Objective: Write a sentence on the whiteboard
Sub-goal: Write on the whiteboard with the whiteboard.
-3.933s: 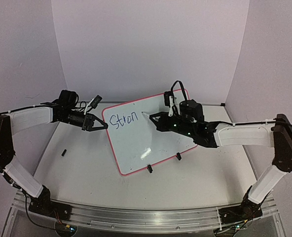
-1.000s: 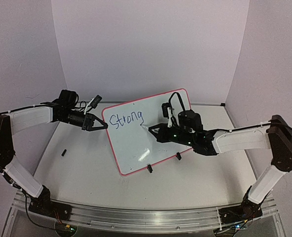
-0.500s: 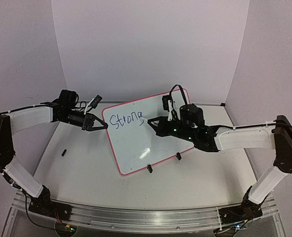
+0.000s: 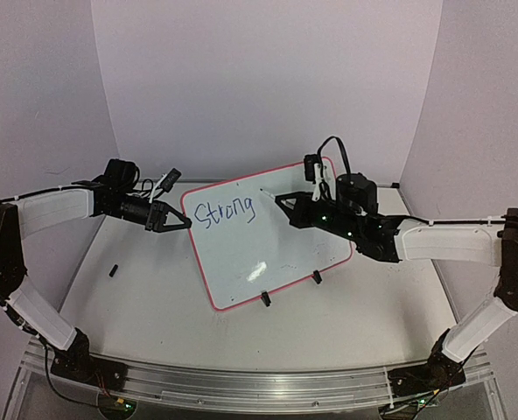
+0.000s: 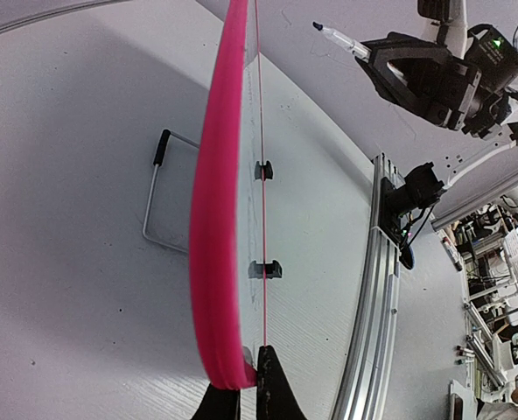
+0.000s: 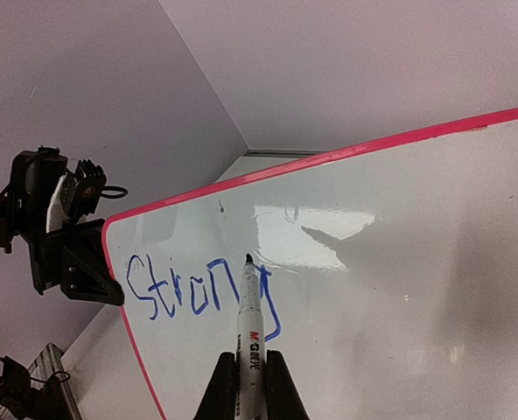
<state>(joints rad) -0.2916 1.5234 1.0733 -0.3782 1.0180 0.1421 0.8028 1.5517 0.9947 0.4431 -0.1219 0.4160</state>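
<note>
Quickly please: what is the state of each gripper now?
Left gripper: closed on the whiteboard rim.
Right gripper: closed, holding the marker.

Whiteboard (image 4: 233,258) showing glossy white, its rim (image 5: 213,219) reading hot pink. Lettering (image 4: 225,213) running blue. Marker (image 6: 250,324) showing white barrel, black tip, print possibly red. Clip feet (image 4: 265,299) looking black. Walls (image 4: 268,87) reading pale lilac.

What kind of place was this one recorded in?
Probably a robotics lab test cell: plain backdrop panels wall in the table, an aluminium mounting rail runs along its near edge, and the left wrist view glimpses cluttered workbenches beyond.
</note>
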